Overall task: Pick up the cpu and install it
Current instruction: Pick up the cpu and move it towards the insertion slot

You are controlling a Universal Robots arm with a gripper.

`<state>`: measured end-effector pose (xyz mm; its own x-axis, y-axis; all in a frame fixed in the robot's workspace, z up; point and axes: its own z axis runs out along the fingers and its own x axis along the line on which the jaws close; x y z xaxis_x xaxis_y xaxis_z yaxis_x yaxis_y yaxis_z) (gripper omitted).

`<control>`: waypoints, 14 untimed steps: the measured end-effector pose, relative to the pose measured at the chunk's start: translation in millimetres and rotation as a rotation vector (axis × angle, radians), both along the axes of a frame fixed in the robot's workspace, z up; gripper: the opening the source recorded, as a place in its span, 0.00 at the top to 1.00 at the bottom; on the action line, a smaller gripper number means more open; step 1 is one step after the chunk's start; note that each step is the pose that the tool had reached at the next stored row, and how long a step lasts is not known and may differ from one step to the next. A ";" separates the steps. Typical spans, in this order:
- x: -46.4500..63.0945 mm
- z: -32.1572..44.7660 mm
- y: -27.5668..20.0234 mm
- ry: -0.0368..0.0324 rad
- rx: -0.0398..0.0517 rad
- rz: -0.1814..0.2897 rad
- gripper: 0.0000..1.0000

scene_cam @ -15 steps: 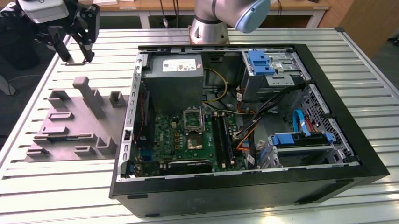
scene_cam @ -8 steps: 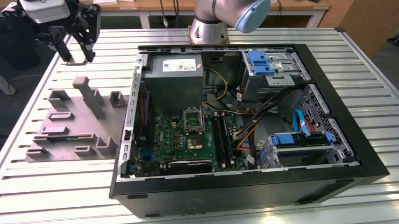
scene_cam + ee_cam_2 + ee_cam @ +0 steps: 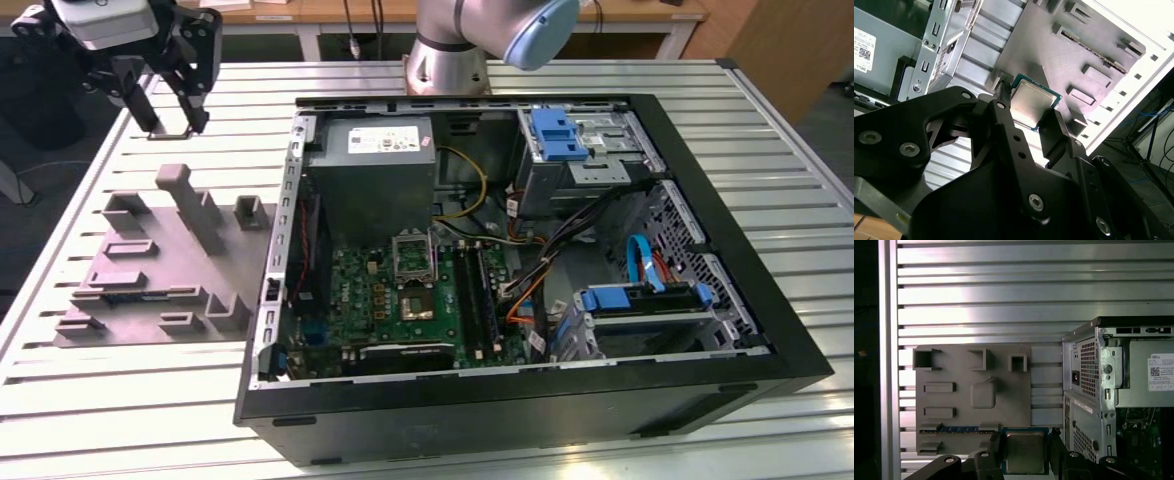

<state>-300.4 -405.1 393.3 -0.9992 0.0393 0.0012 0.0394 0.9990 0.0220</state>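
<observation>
The cpu (image 3: 1033,104) is a small square chip with a pale metal top and a thin green rim. It sits clamped between my two black fingers in both wrist views, and its top also faces the first wrist view (image 3: 1025,455). My gripper (image 3: 1031,109) is shut on it. In the exterior view my gripper (image 3: 170,118) hangs high over the table's far left corner, beyond the grey moulded tray (image 3: 147,270). It is well apart from the open computer case (image 3: 534,250). The green motherboard (image 3: 387,310) lies inside the case with its silver socket frame (image 3: 414,255) raised.
The grey tray (image 3: 974,390) with upright posts lies on the slatted metal table (image 3: 174,400), on the case's left in the exterior view. Inside the case are a grey power supply (image 3: 380,170), loose cables (image 3: 561,260) and blue-handled drive bays (image 3: 641,300). The arm's base (image 3: 447,60) stands behind the case.
</observation>
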 end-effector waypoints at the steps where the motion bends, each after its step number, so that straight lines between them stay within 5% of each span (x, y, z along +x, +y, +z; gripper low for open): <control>1: 0.1 0.1 0.0 0.0001 -0.0001 0.000 0.53; 14: 5.3 -0.1 -3.8 0.0000 0.0000 0.000 0.53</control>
<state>-295.2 -408.9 393.2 -0.9992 0.0393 0.0012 0.0393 0.9990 0.0220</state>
